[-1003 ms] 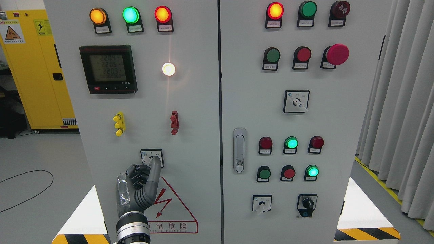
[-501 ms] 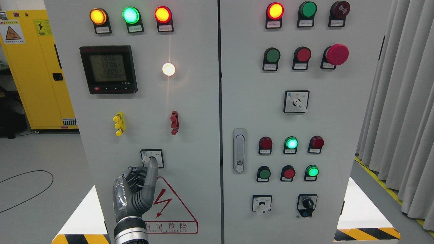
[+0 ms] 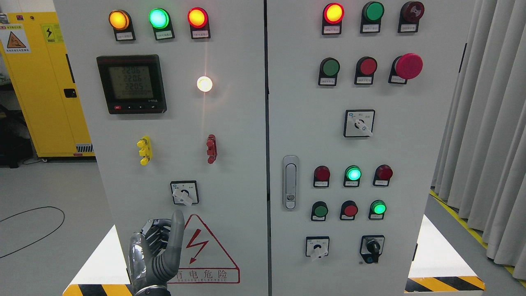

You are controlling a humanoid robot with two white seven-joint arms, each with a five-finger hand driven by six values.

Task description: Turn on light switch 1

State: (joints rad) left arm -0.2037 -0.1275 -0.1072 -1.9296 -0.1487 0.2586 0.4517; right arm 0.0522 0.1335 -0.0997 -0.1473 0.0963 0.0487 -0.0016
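A white rotary switch point(image 3: 184, 193) sits low on the left cabinet door point(image 3: 238, 164), its knob pointing down-right. A round white lamp point(image 3: 204, 84) above it glows. My left hand point(image 3: 158, 250) is below the switch at the bottom left, clear of it, with the index finger point(image 3: 176, 230) pointing up and the other fingers curled, holding nothing. The fingertip is a short way under the switch, over the red warning triangle point(image 3: 207, 250). The right hand is out of view.
The left door carries a digital meter point(image 3: 131, 84), three lit lamps on top, yellow point(image 3: 144, 150) and red point(image 3: 211, 148) terminals. The right door has a handle point(image 3: 290, 182), push buttons, lamps and more rotary switches. A yellow cabinet point(image 3: 41, 82) stands at left, curtains point(image 3: 489, 144) at right.
My left hand has dropped down and slightly left, away from the switch it was touching. The switch knob is now uncovered.
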